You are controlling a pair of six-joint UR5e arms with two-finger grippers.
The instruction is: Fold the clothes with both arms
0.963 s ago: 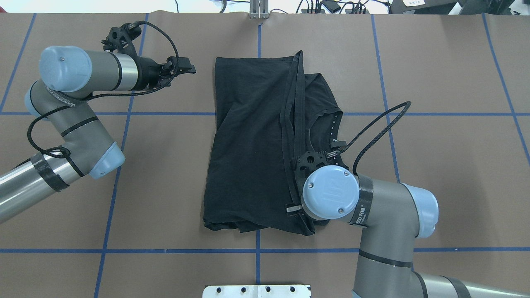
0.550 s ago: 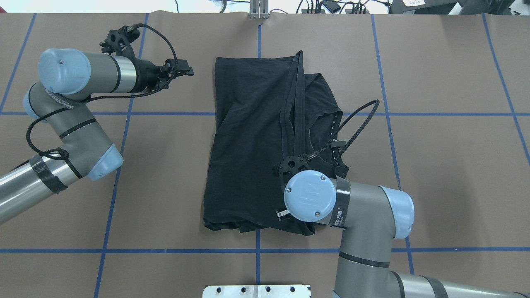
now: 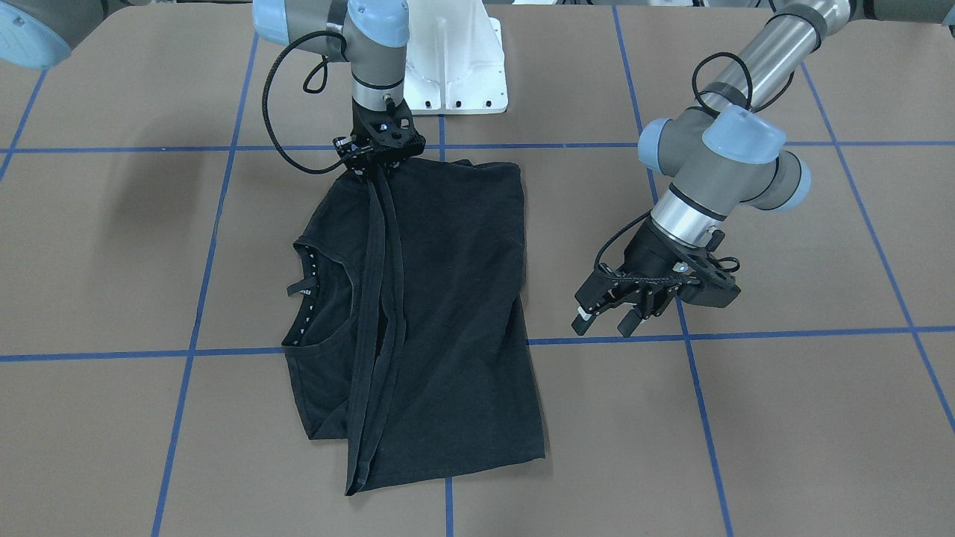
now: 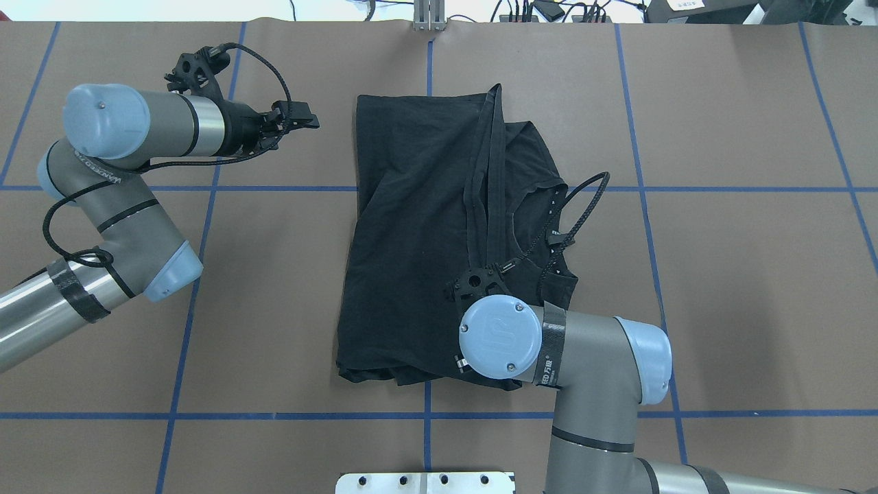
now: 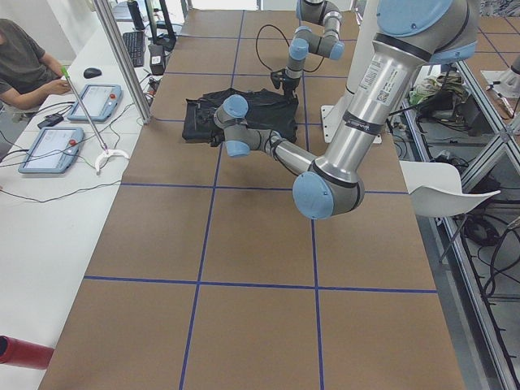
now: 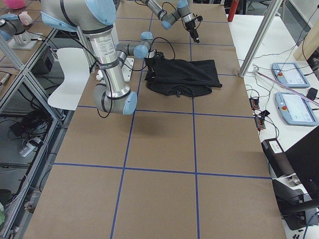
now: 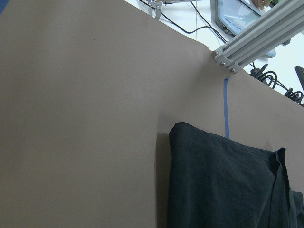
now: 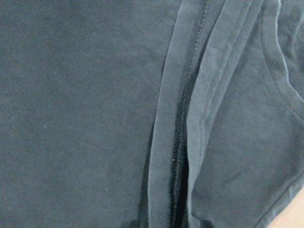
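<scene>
T-shirt [image 3: 455, 298] lay folded lengthwise on the table [image 3: 746, 418] in the front view. The right gripper [image 3: 379, 165] sat at its robot-side edge, jaws still closing, and the left gripper [image 3: 613, 319] hung beside the shirt, fingers spread and empty. Overhead, the right arm's wrist covered its own fingers. The right wrist camera showed only black cloth and a hem [image 8: 183, 118].

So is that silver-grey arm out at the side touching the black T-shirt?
No, the left gripper hangs over the brown table, apart from the black T-shirt.
</scene>
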